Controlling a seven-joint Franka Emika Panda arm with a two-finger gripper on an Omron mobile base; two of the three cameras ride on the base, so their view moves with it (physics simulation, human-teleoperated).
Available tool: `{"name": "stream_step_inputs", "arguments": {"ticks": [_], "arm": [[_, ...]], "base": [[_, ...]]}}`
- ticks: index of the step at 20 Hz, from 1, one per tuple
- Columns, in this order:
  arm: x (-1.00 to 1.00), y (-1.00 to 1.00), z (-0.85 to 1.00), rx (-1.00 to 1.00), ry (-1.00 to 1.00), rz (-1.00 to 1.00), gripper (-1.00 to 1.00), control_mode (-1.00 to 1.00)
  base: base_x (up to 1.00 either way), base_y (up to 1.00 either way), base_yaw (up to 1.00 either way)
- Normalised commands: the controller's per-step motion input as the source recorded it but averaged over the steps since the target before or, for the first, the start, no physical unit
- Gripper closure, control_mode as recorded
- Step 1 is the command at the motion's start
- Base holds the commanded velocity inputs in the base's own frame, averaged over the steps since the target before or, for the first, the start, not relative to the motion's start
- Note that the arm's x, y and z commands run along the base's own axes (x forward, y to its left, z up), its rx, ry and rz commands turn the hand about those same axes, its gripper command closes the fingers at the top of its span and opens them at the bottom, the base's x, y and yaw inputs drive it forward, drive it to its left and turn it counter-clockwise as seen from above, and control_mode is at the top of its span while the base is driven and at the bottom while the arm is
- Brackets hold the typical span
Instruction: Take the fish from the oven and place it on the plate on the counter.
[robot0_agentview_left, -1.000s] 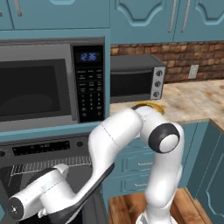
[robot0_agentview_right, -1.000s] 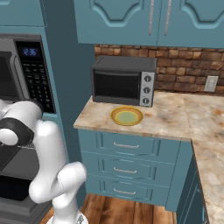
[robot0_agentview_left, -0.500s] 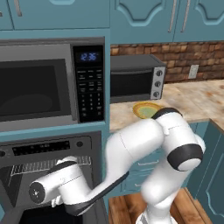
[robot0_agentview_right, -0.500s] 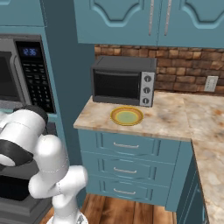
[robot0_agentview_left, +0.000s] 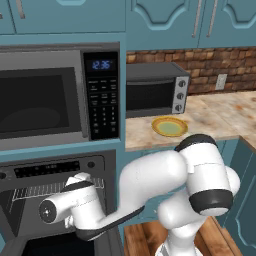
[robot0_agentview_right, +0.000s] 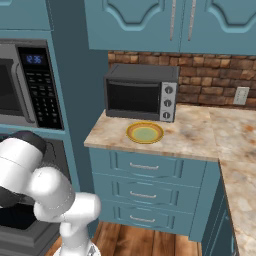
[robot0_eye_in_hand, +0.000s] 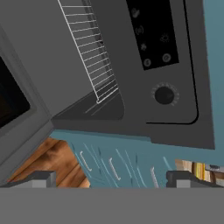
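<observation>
moved: the arm has swung further toward the oven (robot0_agentview_left: 55, 200) mouth since a second ago
gripper (robot0_eye_in_hand: 111, 178): spread wide, holding nothing
rack (robot0_eye_in_hand: 89, 48): ahead of the jaws, up and left
fish: can't be made out
plate (robot0_agentview_right: 145, 133): on the counter (robot0_agentview_right: 200, 135), well off to the side

Yellow plate (robot0_agentview_right: 145, 133) on the beige counter (robot0_agentview_right: 200, 137), just before the toaster oven (robot0_agentview_right: 141, 92), microwave (robot0_agentview_right: 25, 84) at left.

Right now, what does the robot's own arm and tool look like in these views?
The arm is made of smooth, rounded glossy white segments, with dark grey to black bands at the joints and a round cap with a small centre dot at the end of one link. No cables or markings are visible. In the hand view the tool shows as two small, dark grey, blocky fingertips.
</observation>
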Motion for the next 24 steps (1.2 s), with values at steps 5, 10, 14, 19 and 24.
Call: {"name": "stream_step_inputs", "arguments": {"ticks": [5, 10, 14, 19, 24], "arm": [[0.13, 0.08, 0.0, -0.06, 0.0, 0.0, -1.0, -1.0], [0.16, 0.03, 0.0, -0.03, 0.0, 0.0, -1.0, -1.0], [0.03, 0.0, 0.0, -0.03, 0.0, 0.0, -1.0, -1.0], [0.05, 0.0, 0.0, -0.08, 0.0, 0.0, -1.0, -1.0], [0.03, 0.18, -0.15, -0.24, 0.01, 0.03, -1.0, -1.0]], "base": [[0.0, 0.0, 0.0], [0.0, 0.0, 0.0], [0.0, 0.0, 0.0], [0.0, 0.0, 0.0], [0.0, 0.0, 0.0]]}}
